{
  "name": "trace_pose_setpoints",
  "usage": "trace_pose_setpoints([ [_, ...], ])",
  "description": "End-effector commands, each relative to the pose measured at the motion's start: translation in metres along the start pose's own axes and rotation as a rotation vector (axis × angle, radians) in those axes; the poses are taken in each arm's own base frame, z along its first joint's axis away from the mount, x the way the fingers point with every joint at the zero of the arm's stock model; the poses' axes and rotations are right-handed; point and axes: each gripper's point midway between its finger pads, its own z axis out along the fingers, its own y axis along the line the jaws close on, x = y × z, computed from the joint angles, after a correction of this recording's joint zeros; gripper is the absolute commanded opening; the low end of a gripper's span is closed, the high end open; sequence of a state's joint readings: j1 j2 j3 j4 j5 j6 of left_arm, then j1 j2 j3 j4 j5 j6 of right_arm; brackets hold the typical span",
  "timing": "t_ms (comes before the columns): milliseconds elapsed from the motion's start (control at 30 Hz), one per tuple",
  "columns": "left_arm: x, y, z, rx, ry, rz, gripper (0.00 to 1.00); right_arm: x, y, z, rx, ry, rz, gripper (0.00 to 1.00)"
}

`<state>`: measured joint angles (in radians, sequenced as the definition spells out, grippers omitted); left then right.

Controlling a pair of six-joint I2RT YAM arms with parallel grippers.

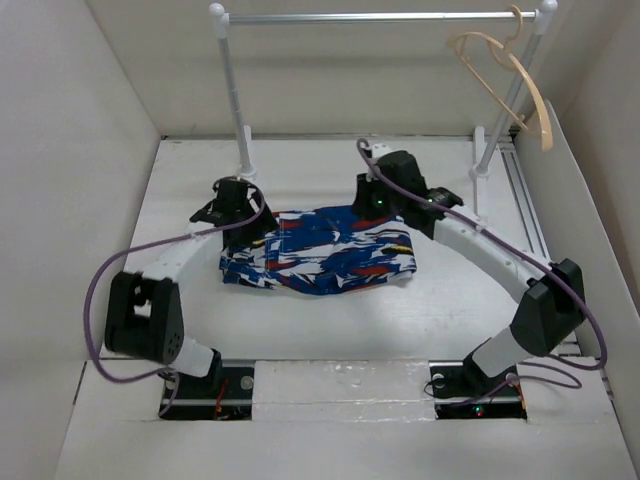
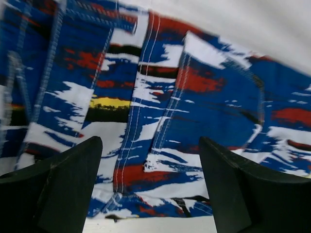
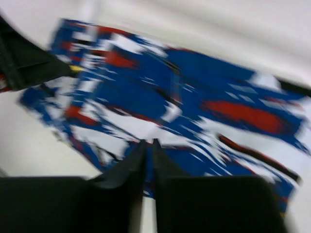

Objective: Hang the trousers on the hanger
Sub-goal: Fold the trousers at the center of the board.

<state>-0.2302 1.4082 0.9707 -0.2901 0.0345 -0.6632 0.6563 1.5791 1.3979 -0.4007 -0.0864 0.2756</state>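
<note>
Lying on the surface [image 1: 300,330], the trousers [image 1: 330,255] are straddled by spread left fingers [image 2: 63,189]; right fingers [image 3: 126,179] are pressed together above them; the hanger [image 1: 543,125] is hung on the rail [image 1: 380,17].

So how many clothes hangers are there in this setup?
1. The hanger hangs by its hook on the rail, near its right end. No other shows, though one under the trousers would be hidden.

folded trousers [image 1: 320,250], hanger [image 1: 544,128] on rail [image 1: 380,17]
</note>
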Motion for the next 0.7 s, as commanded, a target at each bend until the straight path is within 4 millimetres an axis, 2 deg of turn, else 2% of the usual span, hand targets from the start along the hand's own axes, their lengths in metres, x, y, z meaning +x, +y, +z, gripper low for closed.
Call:
trace_pose_setpoints([
  [0, 0.014, 0.008, 0.024, -0.003, 0.064, -0.029, 0.76, 0.049, -0.055, -0.005, 0.125, 0.096, 0.021, 0.22],
  [33, 0.017, 0.021, 0.029, -0.023, 0.08, -0.047, 0.76, 0.068, -0.08, -0.009, 0.175, 0.132, 0.053, 0.33],
  [67, 0.021, 0.034, 0.036, -0.054, 0.097, -0.06, 0.76, 0.072, -0.089, -0.017, 0.207, 0.134, 0.067, 0.49],
  [100, 0.025, 0.044, 0.038, -0.084, 0.115, -0.069, 0.76, 0.081, -0.098, -0.021, 0.233, 0.149, 0.086, 0.54],
  [133, 0.032, 0.055, 0.041, -0.11, 0.136, -0.076, 0.76, 0.1, -0.113, -0.025, 0.27, 0.181, 0.113, 0.56],
  [167, 0.035, 0.068, 0.043, -0.14, 0.152, -0.087, 0.76, 0.106, -0.12, -0.032, 0.291, 0.177, 0.133, 0.59],
  [233, 0.051, 0.082, 0.042, -0.173, 0.192, -0.094, 0.76, 0.119, -0.134, -0.036, 0.324, 0.177, 0.19, 0.59],
  [267, 0.051, 0.087, 0.041, -0.177, 0.192, -0.103, 0.76, 0.137, -0.15, -0.039, 0.359, 0.203, 0.233, 0.59],
  [333, 0.062, 0.095, 0.038, -0.197, 0.218, -0.106, 0.76, 0.146, -0.16, -0.034, 0.368, 0.193, 0.263, 0.59],
  [400, 0.068, 0.099, 0.035, -0.207, 0.227, -0.1, 0.76, 0.165, -0.166, -0.023, 0.343, 0.253, 0.289, 0.54],
  [433, 0.069, 0.104, 0.034, -0.228, 0.223, -0.094, 0.76, 0.173, -0.166, -0.019, 0.342, 0.284, 0.297, 0.5],
  [467, 0.067, 0.106, 0.032, -0.239, 0.211, -0.088, 0.76, 0.181, -0.157, -0.013, 0.308, 0.318, 0.285, 0.42],
  [500, 0.066, 0.111, 0.03, -0.261, 0.204, -0.076, 0.76, 0.191, -0.153, -0.009, 0.304, 0.353, 0.29, 0.38],
  [533, 0.056, 0.121, 0.025, -0.323, 0.152, -0.058, 0.76, 0.202, -0.146, -0.009, 0.304, 0.378, 0.288, 0.37],
  [567, 0.054, 0.12, 0.024, -0.317, 0.143, -0.058, 0.76, 0.202, -0.147, -0.009, 0.31, 0.377, 0.286, 0.37],
  [600, 0.05, 0.125, 0.019, -0.341, 0.131, -0.055, 0.76, 0.212, -0.14, -0.01, 0.308, 0.39, 0.289, 0.34],
  [667, 0.03, 0.133, 0.009, -0.375, 0.06, -0.056, 0.76, 0.214, -0.134, -0.016, 0.295, 0.376, 0.301, 0.3],
])
